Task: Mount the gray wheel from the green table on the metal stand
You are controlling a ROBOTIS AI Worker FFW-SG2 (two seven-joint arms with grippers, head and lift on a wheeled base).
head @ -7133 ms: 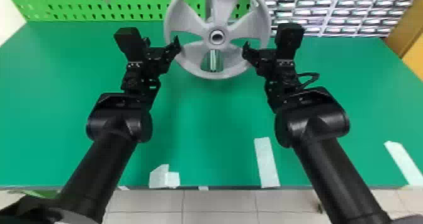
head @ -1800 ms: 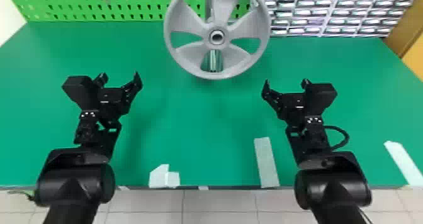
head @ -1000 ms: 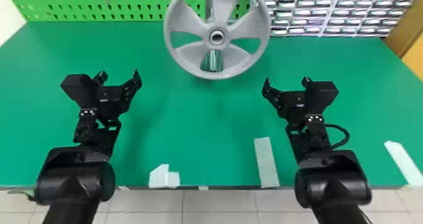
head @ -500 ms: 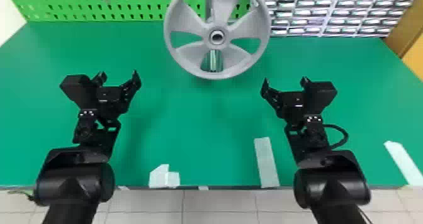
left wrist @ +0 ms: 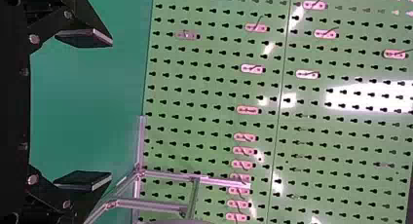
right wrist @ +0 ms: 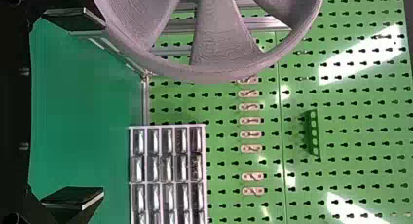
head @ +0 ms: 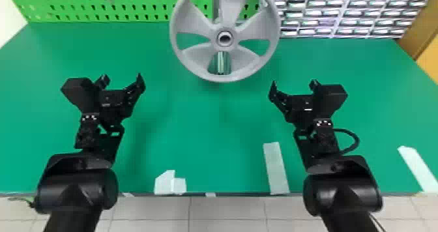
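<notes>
My left gripper [head: 122, 79] stands open over the left part of the green table [head: 195, 123], and my right gripper [head: 293, 84] is open over the right part. Between and beyond them, at the table's back, the gray wheel [head: 192, 62] hangs upright on the metal stand, apart from both grippers. Nothing lies between the fingers of the left gripper [left wrist: 84, 109] in its wrist view, where bars of the metal stand [left wrist: 156, 204] show. In the right wrist view the right gripper [right wrist: 75, 107] is likewise empty, with the wheel [right wrist: 219, 44] beyond it in front of the stand's bars.
A green pegboard [head: 130, 3] rises behind the table. To its right stands a rack of small drawers [head: 345, 13]. Pale tape pieces [head: 276, 169] are stuck near the table's front edge, between the arms and at the far right.
Since the earliest frame both grippers have drawn back from the wheel's two sides, toward the front and outward. Over the last second both arms and the wheel look practically still.
</notes>
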